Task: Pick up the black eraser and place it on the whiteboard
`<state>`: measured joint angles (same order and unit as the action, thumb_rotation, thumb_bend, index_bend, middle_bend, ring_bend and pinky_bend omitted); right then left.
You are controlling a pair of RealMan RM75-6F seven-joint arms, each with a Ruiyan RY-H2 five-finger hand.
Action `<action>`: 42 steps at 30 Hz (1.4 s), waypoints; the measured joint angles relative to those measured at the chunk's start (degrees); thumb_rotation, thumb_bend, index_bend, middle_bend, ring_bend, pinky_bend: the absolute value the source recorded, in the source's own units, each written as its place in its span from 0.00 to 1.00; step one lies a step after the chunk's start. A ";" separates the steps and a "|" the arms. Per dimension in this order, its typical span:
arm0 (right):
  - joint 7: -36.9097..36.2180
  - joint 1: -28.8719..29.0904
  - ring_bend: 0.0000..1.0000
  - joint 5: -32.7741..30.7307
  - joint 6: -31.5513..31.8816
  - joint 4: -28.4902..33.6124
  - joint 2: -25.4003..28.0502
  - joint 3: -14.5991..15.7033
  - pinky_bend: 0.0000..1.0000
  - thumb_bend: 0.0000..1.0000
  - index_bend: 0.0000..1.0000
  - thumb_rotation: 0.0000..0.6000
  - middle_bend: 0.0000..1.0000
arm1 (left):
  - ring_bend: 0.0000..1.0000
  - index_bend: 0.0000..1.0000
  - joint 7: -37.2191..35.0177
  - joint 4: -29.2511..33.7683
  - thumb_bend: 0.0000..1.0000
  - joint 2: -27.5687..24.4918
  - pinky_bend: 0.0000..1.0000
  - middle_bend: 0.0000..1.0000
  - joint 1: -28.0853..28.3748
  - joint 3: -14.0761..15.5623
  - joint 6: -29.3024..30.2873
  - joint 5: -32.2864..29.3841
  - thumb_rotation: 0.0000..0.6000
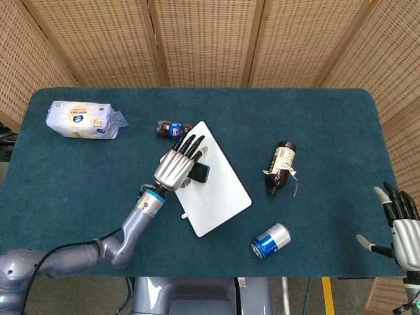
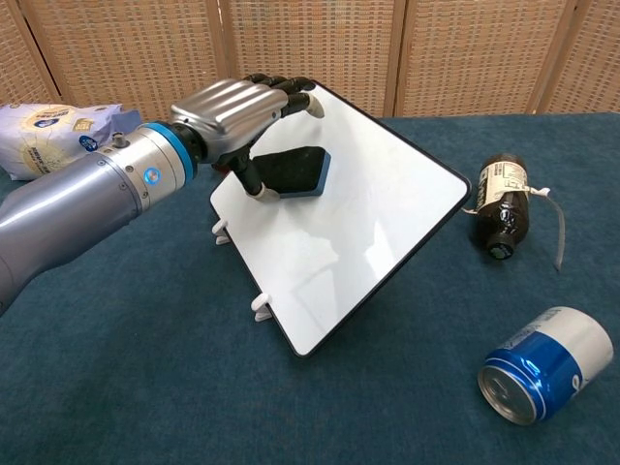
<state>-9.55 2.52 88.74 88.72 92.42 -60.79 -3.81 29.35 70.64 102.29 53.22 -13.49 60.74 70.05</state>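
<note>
The black eraser [image 2: 294,169] with a blue underside lies flat on the upper left part of the whiteboard [image 2: 358,242]. My left hand [image 2: 231,109] hovers over it with its fingers stretched out above the eraser; only the thumb is down by the eraser's left end. From above, the left hand [image 1: 179,165] covers part of the eraser [image 1: 201,172] on the tilted whiteboard [image 1: 216,193]. My right hand [image 1: 401,224] hangs beyond the table's lower right corner, fingers spread, holding nothing.
A white and blue bag [image 1: 81,119] lies at the far left. A small dark bottle [image 1: 172,129] lies just behind the whiteboard. A brown bottle [image 1: 281,167] and a blue can [image 1: 271,240] lie on their sides to the right of the board.
</note>
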 measured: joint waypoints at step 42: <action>10.64 0.48 0.00 -1.58 -1.08 1.47 -2.07 -0.37 0.00 0.00 0.00 1.00 0.00 | 0.00 0.01 -9.23 27.05 0.14 -30.72 0.00 0.00 -40.04 18.28 30.22 11.14 1.00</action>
<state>1.09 3.00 87.16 87.64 93.90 -62.86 -4.18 20.12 97.69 71.57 13.18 4.80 90.96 81.18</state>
